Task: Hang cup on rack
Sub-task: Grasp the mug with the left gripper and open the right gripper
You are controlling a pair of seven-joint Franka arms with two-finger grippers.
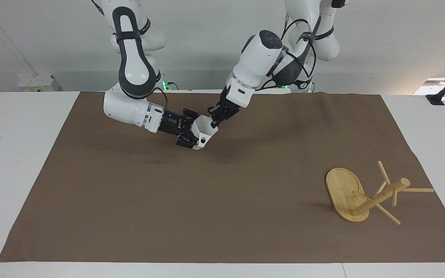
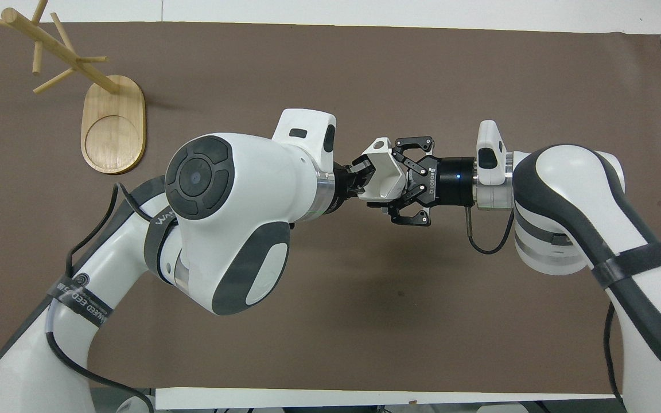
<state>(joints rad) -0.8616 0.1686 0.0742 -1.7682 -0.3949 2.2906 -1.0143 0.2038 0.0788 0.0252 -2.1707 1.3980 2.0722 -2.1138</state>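
The white faceted cup (image 1: 204,133) hangs on its side in the air over the brown mat, between my two grippers, close to the robots. My right gripper (image 1: 190,135) holds its tapered body. My left gripper (image 1: 213,120) is shut on the cup's rim, with one finger inside the mouth. In the overhead view the cup (image 2: 387,175) sits between the left gripper (image 2: 362,175) and the right gripper (image 2: 402,180). The bamboo rack (image 1: 381,195) stands toward the left arm's end of the table, farther from the robots. It also shows in the overhead view (image 2: 112,126).
A brown mat (image 1: 168,200) covers most of the white table (image 1: 14,154). The rack's thin pegs (image 1: 419,190) stick out sideways from its post.
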